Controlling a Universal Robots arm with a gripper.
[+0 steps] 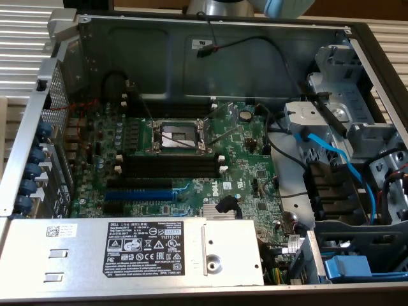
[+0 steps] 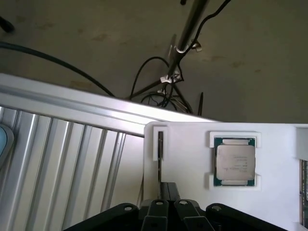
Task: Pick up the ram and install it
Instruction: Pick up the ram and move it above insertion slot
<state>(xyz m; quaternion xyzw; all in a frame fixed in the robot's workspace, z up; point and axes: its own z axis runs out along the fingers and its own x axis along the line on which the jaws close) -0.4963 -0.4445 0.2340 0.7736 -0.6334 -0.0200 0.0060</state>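
White tray (image 2: 187, 163) holds processor (image 2: 235, 161); closed end effector (image 2: 168, 187) near narrow slot (image 2: 155, 144), contents unclear

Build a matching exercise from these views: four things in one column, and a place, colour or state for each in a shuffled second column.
Things
1. processor chip
2. expansion slot
3. memory slots
4. gripper

Place, colour or state
A. shut
B. black
C. in the white tray
D. blue

Pairs: 1-C, 2-D, 3-B, 4-A
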